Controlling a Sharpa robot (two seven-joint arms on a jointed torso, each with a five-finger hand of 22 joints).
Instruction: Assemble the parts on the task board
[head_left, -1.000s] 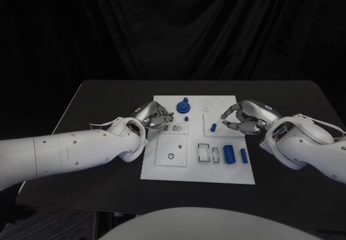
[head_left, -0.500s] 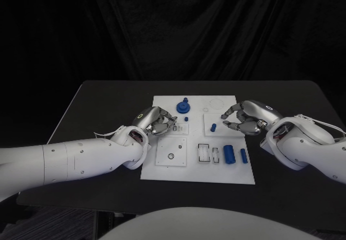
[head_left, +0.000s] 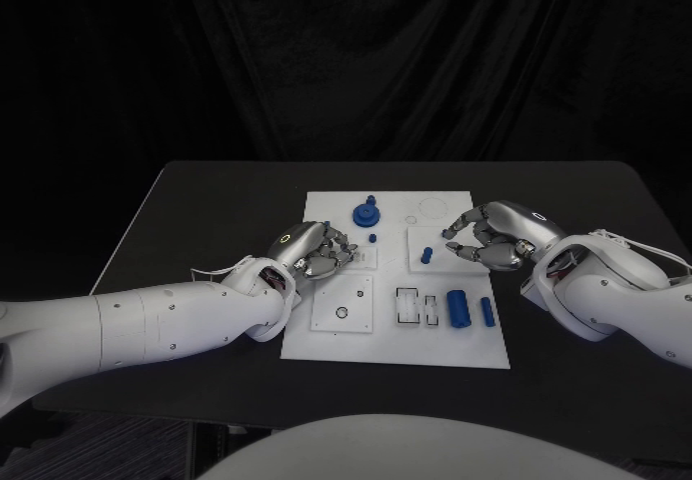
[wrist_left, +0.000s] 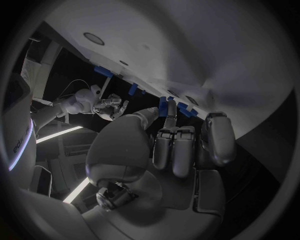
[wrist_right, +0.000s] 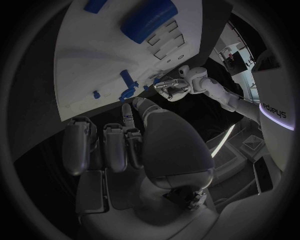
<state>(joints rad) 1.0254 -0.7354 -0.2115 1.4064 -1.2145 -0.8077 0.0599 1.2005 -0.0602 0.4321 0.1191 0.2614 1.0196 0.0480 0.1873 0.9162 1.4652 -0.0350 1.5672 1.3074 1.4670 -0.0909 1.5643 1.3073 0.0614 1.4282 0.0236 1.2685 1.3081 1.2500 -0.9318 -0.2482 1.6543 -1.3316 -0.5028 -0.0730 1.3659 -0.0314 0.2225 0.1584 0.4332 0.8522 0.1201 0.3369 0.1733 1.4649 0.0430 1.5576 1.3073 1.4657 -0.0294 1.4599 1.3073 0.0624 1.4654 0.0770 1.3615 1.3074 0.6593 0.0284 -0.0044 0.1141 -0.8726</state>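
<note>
The white task board (head_left: 397, 335) lies mid-table. On it are a blue knob (head_left: 366, 213), a small blue peg (head_left: 374, 239), a short blue piece (head_left: 427, 255), a thick blue cylinder (head_left: 457, 308) and a slim blue bar (head_left: 488, 310). My left hand (head_left: 312, 250) hovers over the board's left edge with its fingers curled above a small slotted block. In the left wrist view, blue bits (wrist_left: 165, 105) show right at the fingertips (wrist_left: 172, 150); one of them seems to be held. My right hand (head_left: 490, 236) is curled at the board's right edge, beside the short blue piece, with nothing in it.
A white square block with a ring hole (head_left: 343, 303) and a frame with narrow slots (head_left: 418, 306) sit on the board's near half. In the right wrist view the thick cylinder (wrist_right: 149, 20) lies on the board (wrist_right: 87, 65), with my left hand (wrist_right: 169, 87) beyond.
My left hand has slid toward the robot along the board's left edge and now covers the slotted block. The blue piece at my left fingertips has moved with the hand; the right hand and the other blue parts have not moved.
</note>
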